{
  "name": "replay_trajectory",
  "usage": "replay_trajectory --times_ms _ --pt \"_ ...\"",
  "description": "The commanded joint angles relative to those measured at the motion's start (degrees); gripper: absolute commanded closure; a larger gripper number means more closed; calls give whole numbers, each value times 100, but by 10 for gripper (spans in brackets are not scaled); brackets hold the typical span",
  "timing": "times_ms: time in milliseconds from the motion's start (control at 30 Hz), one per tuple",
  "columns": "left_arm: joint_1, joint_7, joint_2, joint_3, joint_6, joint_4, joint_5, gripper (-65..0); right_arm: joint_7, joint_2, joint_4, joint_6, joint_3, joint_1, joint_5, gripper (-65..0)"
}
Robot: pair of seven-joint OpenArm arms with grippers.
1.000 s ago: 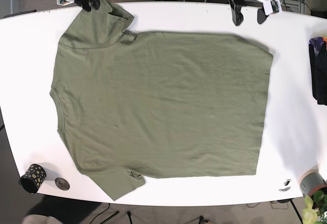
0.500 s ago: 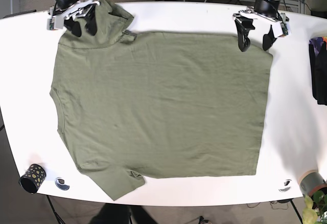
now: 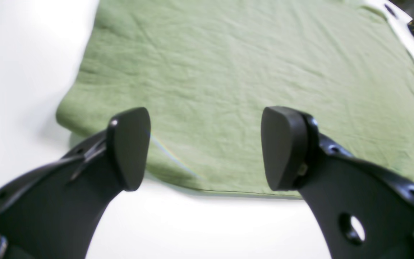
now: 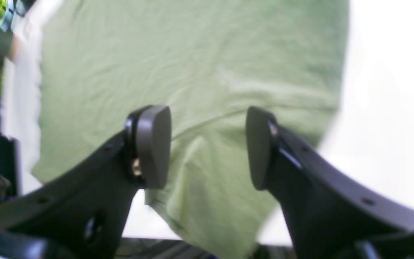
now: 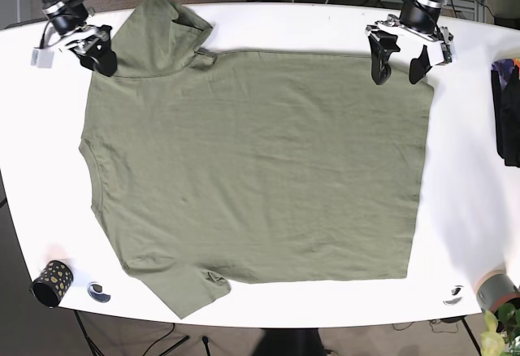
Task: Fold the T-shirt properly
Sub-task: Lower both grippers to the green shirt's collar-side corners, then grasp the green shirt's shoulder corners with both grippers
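An olive green T-shirt [image 5: 252, 161] lies flat on the white table [image 5: 463, 193], collar to the left and hem to the right. My left gripper [image 5: 398, 62] is open and empty, hovering over the shirt's far hem corner. In the left wrist view, the left gripper [image 3: 205, 147] has its jaws apart above the shirt's edge [image 3: 228, 72]. My right gripper [image 5: 97, 54] is open and empty at the far sleeve's outer edge. In the right wrist view, the right gripper [image 4: 208, 147] straddles the sleeve fabric [image 4: 192, 72].
A black cup with gold dots [image 5: 52, 283] and a small round object [image 5: 99, 292] sit at the near left corner. Dark clothes [image 5: 508, 112] lie at the right edge. A grey cylinder [image 5: 496, 289] and a plant [image 5: 497, 332] are at the near right.
My right gripper has moved left, off the top of the sleeve to its outer edge. My left gripper came over to the hem corner and has stayed about there.
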Motion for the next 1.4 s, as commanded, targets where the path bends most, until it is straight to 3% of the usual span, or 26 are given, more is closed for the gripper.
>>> replay_trajectory --times_ms 0,100,233,300,467,767,1000,1367 --pt "28 -137 -20 10 -56 91 -18 -442 -122 120 -366 28 159 40 205 -325" --pt "19 -137 -20 1 -56 82 -9 -442 -210 120 -709 37 177 75 213 -325" --pt "19 -137 -29 -8 -56 82 -9 -442 -350 85 -832 335 177 48 213 -322" --pt "19 -137 -29 1 -56 82 -9 -442 -456 67 -832 397 150 40 205 -322" --pt "-51 -137 -38 1 -56 12 -9 -442 -535 -267 -840 397 168 31 178 -320" --pt "-86 -137 -38 1 -56 -138 -9 -442 -526 -337 -946 415 142 -75 -253 -320" --pt "-95 -137 -196 1 -56 -138 -35 -442 -526 -583 -955 432 133 -75 -639 -320" --pt "-95 -137 -205 -8 -56 -138 -18 -440 -526 -724 -911 432 -509 -92 -639 -320"
